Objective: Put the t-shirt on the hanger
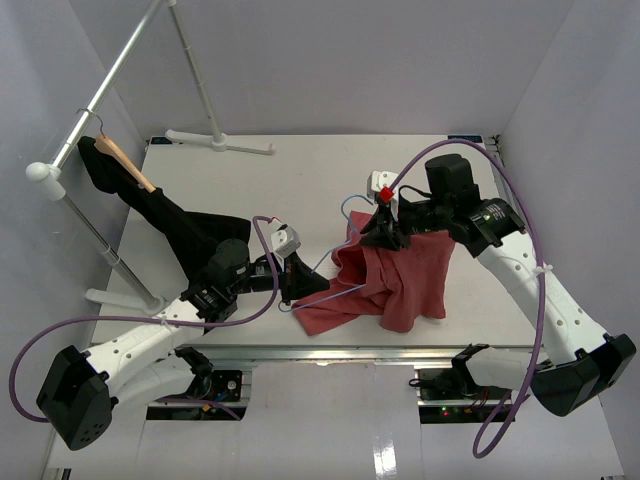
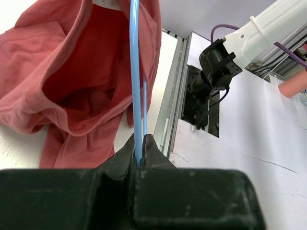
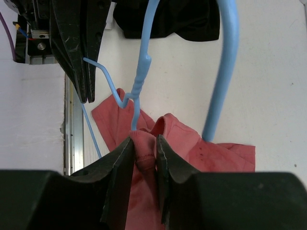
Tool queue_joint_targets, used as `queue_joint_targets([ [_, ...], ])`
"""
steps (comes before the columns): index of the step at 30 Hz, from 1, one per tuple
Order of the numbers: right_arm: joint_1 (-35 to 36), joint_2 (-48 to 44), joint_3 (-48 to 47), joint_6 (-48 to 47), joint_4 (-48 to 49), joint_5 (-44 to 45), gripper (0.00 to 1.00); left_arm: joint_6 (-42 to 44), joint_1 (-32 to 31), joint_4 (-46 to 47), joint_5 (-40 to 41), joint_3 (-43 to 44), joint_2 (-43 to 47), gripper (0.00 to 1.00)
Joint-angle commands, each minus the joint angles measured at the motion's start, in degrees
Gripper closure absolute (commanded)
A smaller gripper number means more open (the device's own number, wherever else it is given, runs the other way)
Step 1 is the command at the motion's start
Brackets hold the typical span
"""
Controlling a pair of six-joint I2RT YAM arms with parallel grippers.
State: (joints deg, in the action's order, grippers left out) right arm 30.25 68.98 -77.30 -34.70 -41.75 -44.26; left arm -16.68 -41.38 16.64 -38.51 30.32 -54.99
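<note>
Bench (image 1: 300, 180): white, shirt (image 1: 412, 280) bunched between tools.
Left tool (image 2: 140, 145): arm stretched forward-right, clenched on hanger (image 2: 135, 72) wire.
Right tool (image 3: 144, 143): arm bent leftward, part open around shirt fold.

In the left wrist view the hanger (image 2: 135, 72) wire runs out through the top edge, the t-shirt (image 2: 72, 72) is cut off at the top and left, and its lower folds are lost behind the left hand (image 2: 140, 146). In the right wrist view the hook's curve and the black garment (image 3: 168, 19) leave the picture at the top, and the right hand (image 3: 144, 143) hides the cloth lower down. From above, the t-shirt covers only part of the wire, and the black garment hides most of the wooden hanger (image 1: 125, 160).
</note>
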Motion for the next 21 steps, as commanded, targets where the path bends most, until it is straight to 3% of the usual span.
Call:
queue_joint_targets([
  [1, 2.27, -0.98, 3.16, 3.65, 0.99, -4.43, 0.70, 1.97, -0.37, 7.94, 0.00, 5.57, 0.58, 1.00],
  [5, 2.35, -2.50, 5.15, 5.32, 2.51, -3.01, 0.74, 2.35, -0.37, 7.70, -0.06, 5.97, 0.91, 1.00],
  [9, 2.70, -5.09, 7.17, 6.86, 6.49, -3.10, 0.92, 2.88, -0.37, 6.56, 0.64, 6.68, 1.29, 1.00],
  [15, 2.79, -10.02, 10.77, 13.97, 14.33, 3.83, 0.92, 1.82, -0.37, 4.06, 5.28, 8.28, 2.08, 0.99],
  [17, 2.72, -11.68, 10.92, 14.95, 15.16, 4.51, 0.92, 1.30, -0.37, 1.05, 11.15, 10.24, 2.08, 0.59],
  [18, 2.71, -12.22, 10.87, 15.10, 15.29, 4.87, 0.92, 1.12, -0.37, -1.09, 13.38, 11.28, 1.98, 0.48],
  [20, 2.71, -13.24, 10.76, 15.04, 15.42, 5.58, 0.92, 0.89, -0.37, -5.13, 17.22, 14.04, 1.75, 0.35],
  [21, 2.75, -13.80, 10.72, 14.97, 15.51, 6.16, 0.92, 0.74, -0.37, -6.92, 19.32, 15.28, 1.73, 0.34],
])
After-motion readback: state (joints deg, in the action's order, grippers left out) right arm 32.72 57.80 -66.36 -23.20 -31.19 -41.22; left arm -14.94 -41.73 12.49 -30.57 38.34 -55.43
